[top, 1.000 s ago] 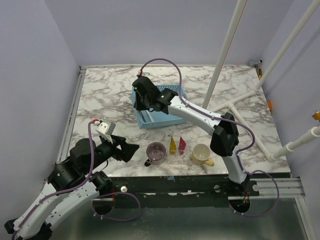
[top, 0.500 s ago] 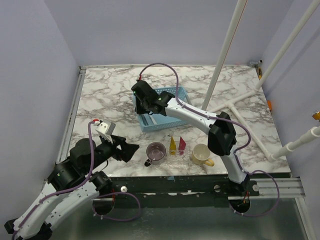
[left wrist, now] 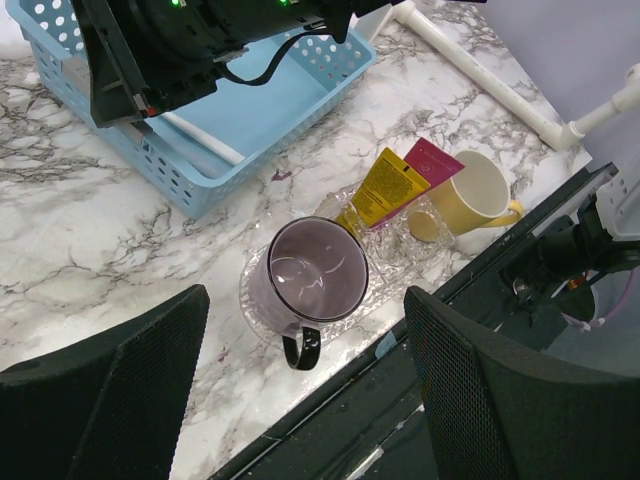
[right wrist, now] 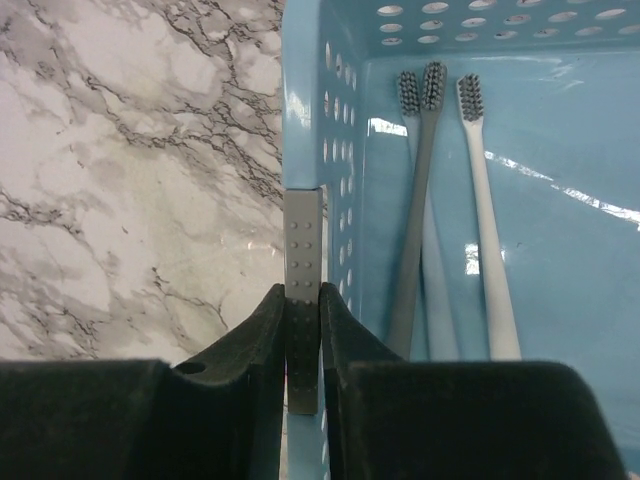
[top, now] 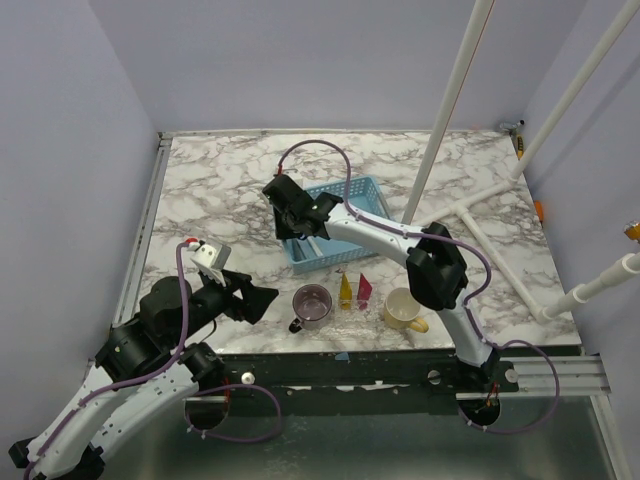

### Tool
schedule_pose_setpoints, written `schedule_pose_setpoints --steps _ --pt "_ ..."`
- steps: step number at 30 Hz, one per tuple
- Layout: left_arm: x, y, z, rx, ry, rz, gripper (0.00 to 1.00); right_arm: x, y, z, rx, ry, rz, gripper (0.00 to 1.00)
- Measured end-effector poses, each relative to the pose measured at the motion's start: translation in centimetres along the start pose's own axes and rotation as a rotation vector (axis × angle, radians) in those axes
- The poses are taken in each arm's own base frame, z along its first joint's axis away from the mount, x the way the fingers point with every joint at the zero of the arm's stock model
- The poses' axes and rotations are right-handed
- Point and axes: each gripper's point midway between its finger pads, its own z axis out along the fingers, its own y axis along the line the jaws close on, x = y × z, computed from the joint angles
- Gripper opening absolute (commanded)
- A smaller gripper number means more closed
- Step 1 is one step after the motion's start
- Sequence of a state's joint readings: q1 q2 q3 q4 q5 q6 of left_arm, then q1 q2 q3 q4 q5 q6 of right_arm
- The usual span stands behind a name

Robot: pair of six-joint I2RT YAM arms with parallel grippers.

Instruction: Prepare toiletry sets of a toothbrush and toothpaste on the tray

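The yellow toothpaste tube (left wrist: 385,185) and the pink one (left wrist: 432,160) stand in the clear glass tray (left wrist: 395,238), between the two mugs. In the blue basket (right wrist: 300,100) lie a grey toothbrush (right wrist: 420,200), a white one (right wrist: 485,220) and a pale one (right wrist: 435,270). My right gripper (right wrist: 302,300) is shut on a short grey dotted strip (right wrist: 303,230) lying along the basket's left wall. I cannot tell whether the strip is a toothbrush handle. From above, that gripper (top: 292,215) is at the basket's left side. My left gripper (left wrist: 305,390) hangs open above the table's near edge.
A purple mug (top: 312,305) and a cream mug (top: 402,308) stand at either end of the tray near the front edge. White pipes (top: 470,215) cross the table's right side, with an upright pole (top: 450,100) to the right of the basket (top: 372,197).
The right arm has drawn back toward the near side, and the basket has turned and slid with it. The left arm has not moved.
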State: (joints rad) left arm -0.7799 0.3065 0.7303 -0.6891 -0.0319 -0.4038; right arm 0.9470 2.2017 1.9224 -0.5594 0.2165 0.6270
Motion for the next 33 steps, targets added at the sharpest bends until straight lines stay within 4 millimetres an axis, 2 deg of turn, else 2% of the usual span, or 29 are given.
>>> schedule_pose_setpoints --steps 3,7,13,19,23,29,33 --pt "0.0 0.0 0.0 0.0 0.001 0.0 0.79 0.3 -0.1 0.2 0.004 0.003 0.0 0.31" --pt "0.0 0.0 0.0 0.0 0.0 0.0 0.79 0.0 0.0 0.3 -0.002 -0.006 0.005 0.38" --pt "0.1 0.0 0.1 -0.003 0.005 0.0 0.79 -0.2 0.1 0.3 -0.002 -0.014 0.003 0.39" --pt "0.1 0.1 0.2 -0.005 0.008 0.0 0.79 -1.6 0.0 -0.4 0.008 -0.052 -0.023 0.38" --pt "0.1 0.1 0.2 -0.005 0.009 0.0 0.79 -2.9 -0.7 -1.6 0.021 -0.075 -0.049 0.38" --pt "0.1 0.1 0.2 -0.005 0.009 0.0 0.79 -5.5 -3.4 -3.0 0.053 -0.107 -0.077 0.38" --pt "0.1 0.1 0.2 -0.006 0.011 0.0 0.79 -5.9 -5.4 -3.1 0.09 -0.087 -0.117 0.38"
